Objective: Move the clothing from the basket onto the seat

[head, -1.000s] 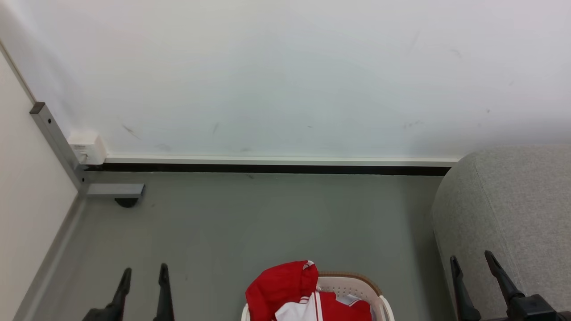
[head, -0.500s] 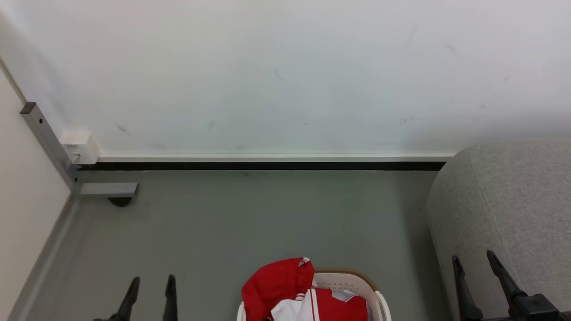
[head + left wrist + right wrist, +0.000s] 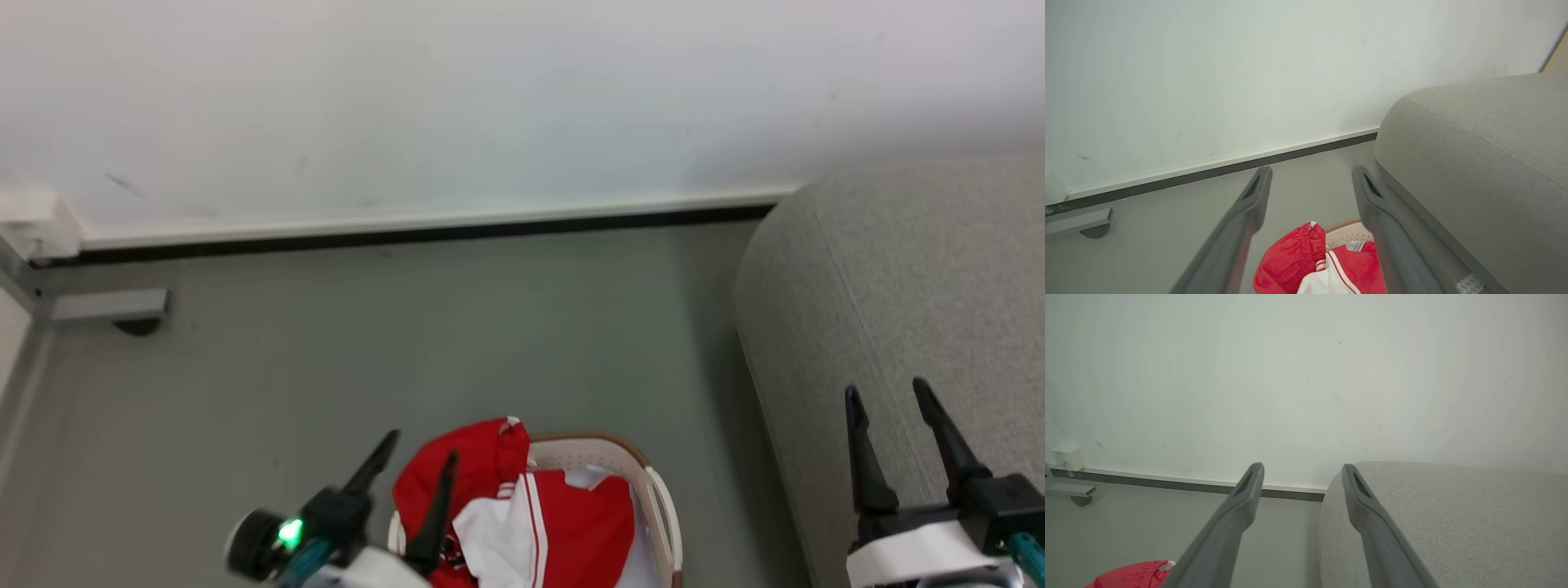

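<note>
Matt cloth seat (image 3: 922, 278), plastic basket (image 3: 571, 452)

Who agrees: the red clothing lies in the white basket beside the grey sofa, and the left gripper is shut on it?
Not quite. The left gripper is open, not shut on the red clothing; the left wrist view shows its jaws spread, gripping nothing. The rest stands.
</note>
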Controlling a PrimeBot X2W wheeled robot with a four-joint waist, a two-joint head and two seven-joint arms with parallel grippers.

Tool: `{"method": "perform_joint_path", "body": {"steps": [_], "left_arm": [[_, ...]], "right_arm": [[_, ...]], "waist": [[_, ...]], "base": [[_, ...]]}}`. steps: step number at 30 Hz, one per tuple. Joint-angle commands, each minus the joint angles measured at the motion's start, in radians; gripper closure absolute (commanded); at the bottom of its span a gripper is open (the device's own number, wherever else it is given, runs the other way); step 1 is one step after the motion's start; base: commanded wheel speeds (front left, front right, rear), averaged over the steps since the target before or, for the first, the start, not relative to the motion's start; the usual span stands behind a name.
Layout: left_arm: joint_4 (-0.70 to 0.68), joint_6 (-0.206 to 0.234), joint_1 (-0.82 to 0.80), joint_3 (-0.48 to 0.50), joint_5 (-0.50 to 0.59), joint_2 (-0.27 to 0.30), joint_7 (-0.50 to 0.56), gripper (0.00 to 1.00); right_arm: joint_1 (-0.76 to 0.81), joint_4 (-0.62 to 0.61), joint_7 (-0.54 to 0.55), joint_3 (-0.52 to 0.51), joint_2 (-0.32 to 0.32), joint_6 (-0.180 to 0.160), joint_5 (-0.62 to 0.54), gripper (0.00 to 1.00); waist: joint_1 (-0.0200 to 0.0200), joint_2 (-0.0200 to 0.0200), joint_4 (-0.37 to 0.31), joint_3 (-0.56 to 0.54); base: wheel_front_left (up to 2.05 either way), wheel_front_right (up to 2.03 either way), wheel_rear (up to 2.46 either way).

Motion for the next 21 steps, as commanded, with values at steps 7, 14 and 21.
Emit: {"method": "perform_joint_path", "body": {"steps": [7,14,21], "left_arm": [[0.15,-0.031,-0.204,-0.194,0.07,0.001,0.149,0.0],[0.328,-0.033,-0.371,-0.332,0.038,-0.005,0.3,0.0],[0.458,-0.019,-0.509,-0.376,0.073,-0.011,0.383,0.0]], "right_arm": [[-0.109,-0.041,0.001,0.014,-0.002,-0.002,0.029,0.0],[-0.213,-0.074,0.001,0.054,-0.002,-0.002,0.066,0.0],[-0.306,-0.117,0.001,0.078,-0.001,-0.002,0.107,0.0]], "waist": [[-0.0001,0.0,-0.082,0.206],[-0.0001,0.0,-0.139,0.366],[-0.0001,0.0,-0.185,0.538]], "base": [[0.0,0.0,0.0],[0.0,0.0,0.0],[0.0,0.0,0.0]]}}
